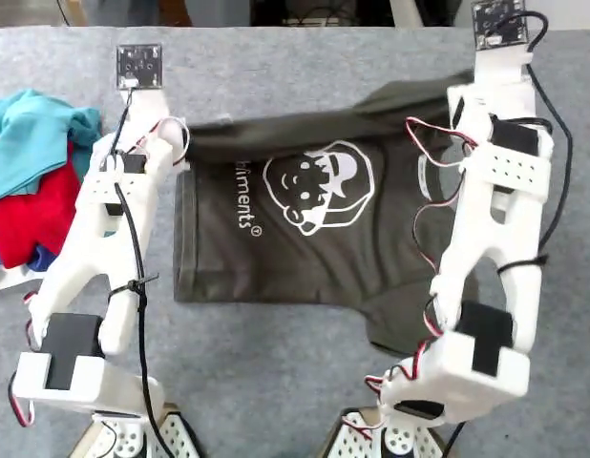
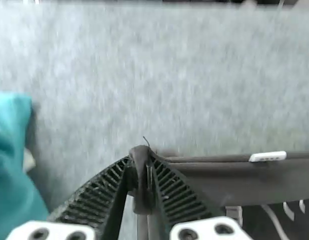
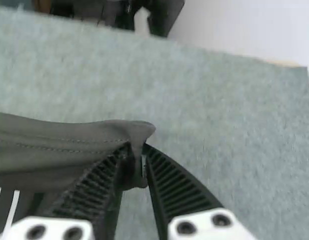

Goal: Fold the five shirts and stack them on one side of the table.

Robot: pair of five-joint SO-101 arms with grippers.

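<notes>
A dark olive shirt (image 1: 305, 258) with a white print lies spread in the middle of the grey table (image 1: 276, 382). Its far edge is lifted off the surface between the two arms. My left gripper (image 2: 140, 172) is shut on one corner of that edge, where the dark fabric (image 2: 219, 175) bunches between the ribbed fingers (image 2: 109, 185); in the high view it sits at the shirt's far left corner (image 1: 180, 143). At the far right corner my right gripper (image 3: 137, 157) pinches the hem (image 3: 54, 140).
A heap of loose shirts, teal (image 1: 32, 134), red (image 1: 32, 215) and a bit of blue (image 1: 37, 258), lies at the table's left edge; the teal one (image 2: 9, 165) is close beside my left gripper. Bare grey table stretches beyond the held edge.
</notes>
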